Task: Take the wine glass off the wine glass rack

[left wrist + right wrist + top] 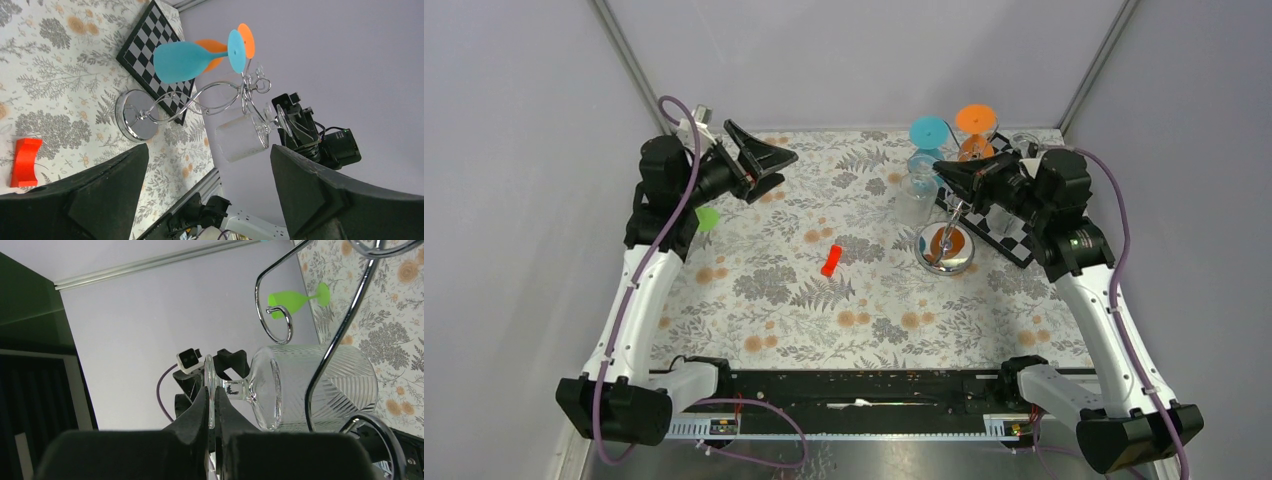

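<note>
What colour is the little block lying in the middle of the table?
The block is red, clearest from the top camera.

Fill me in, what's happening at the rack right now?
The right gripper is shut on the foot of the clear wine glass. The glass hangs bowl-down beside the wire arms of the wine glass rack and is already lifted off. The left gripper is open and holding nothing, raised at the far left and facing the rack. A teal glass and an orange glass still hang on the rack.
</note>
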